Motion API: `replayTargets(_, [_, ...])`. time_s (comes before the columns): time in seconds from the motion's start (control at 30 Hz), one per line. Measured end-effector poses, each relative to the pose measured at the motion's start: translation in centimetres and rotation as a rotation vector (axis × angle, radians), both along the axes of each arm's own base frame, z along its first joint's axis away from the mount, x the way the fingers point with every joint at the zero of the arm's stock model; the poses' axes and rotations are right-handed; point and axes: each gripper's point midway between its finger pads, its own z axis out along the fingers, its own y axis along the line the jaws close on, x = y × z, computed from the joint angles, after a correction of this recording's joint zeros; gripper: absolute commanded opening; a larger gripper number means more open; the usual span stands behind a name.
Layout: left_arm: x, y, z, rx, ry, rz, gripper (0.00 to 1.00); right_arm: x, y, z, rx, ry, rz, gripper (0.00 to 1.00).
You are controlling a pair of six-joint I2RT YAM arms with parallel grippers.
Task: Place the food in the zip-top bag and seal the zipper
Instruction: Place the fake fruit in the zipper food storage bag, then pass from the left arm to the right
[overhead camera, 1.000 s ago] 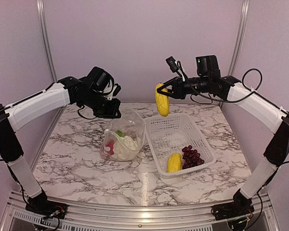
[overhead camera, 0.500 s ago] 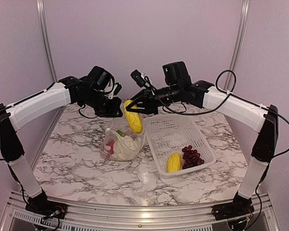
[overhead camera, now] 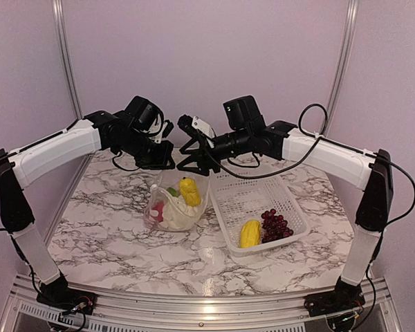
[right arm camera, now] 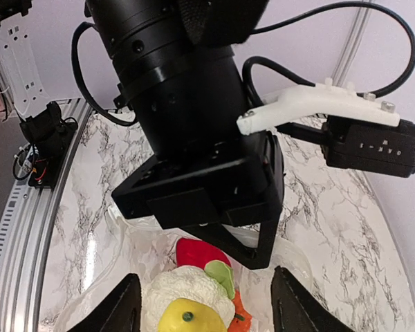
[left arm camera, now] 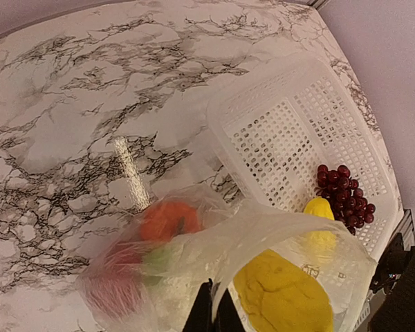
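The zip-top bag (overhead camera: 167, 216) stands open-mouthed on the table, left of the basket. My left gripper (overhead camera: 163, 163) is shut on the bag's upper edge (left arm camera: 290, 216) and holds it up; its fingers (left arm camera: 206, 310) pinch the plastic. The zipper is too faint to make out. Inside lie a yellow piece (overhead camera: 189, 191), white cauliflower (right arm camera: 174, 289), a red piece (right arm camera: 196, 252) and an orange pumpkin (left arm camera: 167, 220). My right gripper (overhead camera: 194, 164) hangs open just above the mouth with nothing between its fingers (right arm camera: 126, 306). The yellow piece (right arm camera: 185, 319) rests on the cauliflower.
A white perforated basket (overhead camera: 245, 185) sits right of the bag, holding a second yellow piece (overhead camera: 250, 233) and dark purple grapes (overhead camera: 276, 225). The two grippers are close together over the bag. Metal posts stand at the back corners.
My right gripper carried the yellow piece left from above the basket to over the bag, then opened. The piece now lies in the bag. The left arm held still.
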Motion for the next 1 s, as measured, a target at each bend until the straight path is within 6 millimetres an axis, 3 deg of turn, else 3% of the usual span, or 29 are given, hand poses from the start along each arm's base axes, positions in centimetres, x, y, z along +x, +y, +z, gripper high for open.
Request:
replayTargets(0.07, [0.0,0.2,-0.2,0.002,0.003,0.003,0.0,0.0,-0.2,-0.2,-0.018,-0.005,-0.004,0.74])
replayTargets(0.2, [0.0,0.4,-0.5,0.007,0.009,0.007,0.0,-0.3,-0.8,-0.2,-0.059,-0.039,0.014,0.7])
replayTargets(0.33, [0.0,0.5,-0.6,0.009,0.011,0.008,0.0,-2.3,-2.2,-0.5,-0.123,-0.071,0.082,0.69])
replayTargets(0.5, [-0.1,0.5,-0.5,0.007,0.01,0.002,0.0,-6.4,-2.9,-2.2,-0.253,-0.157,0.196,0.71])
replayTargets(0.63, [-0.1,0.4,-0.5,0.007,0.01,-0.005,0.0,-10.8,-2.5,-5.4,-0.394,-0.229,0.303,0.71])
replayTargets(0.73, [-0.1,0.4,-0.5,0.008,0.008,-0.008,0.0,-12.9,-2.4,-7.3,-0.47,-0.252,0.353,0.7])
replayTargets(0.8, [-0.1,0.4,-0.5,0.009,0.007,-0.01,0.0,-13.1,-2.4,-8.0,-0.501,-0.262,0.36,0.64])
replayTargets(0.87, [-0.1,0.4,-0.5,0.011,0.007,-0.011,0.0,-12.7,-2.6,-8.9,-0.539,-0.272,0.348,0.51])
replayTargets(1.0, [-0.1,0.5,-0.6,0.014,0.005,-0.014,0.0,-11.5,-2.8,-11.0,-0.618,-0.279,0.311,0.38])
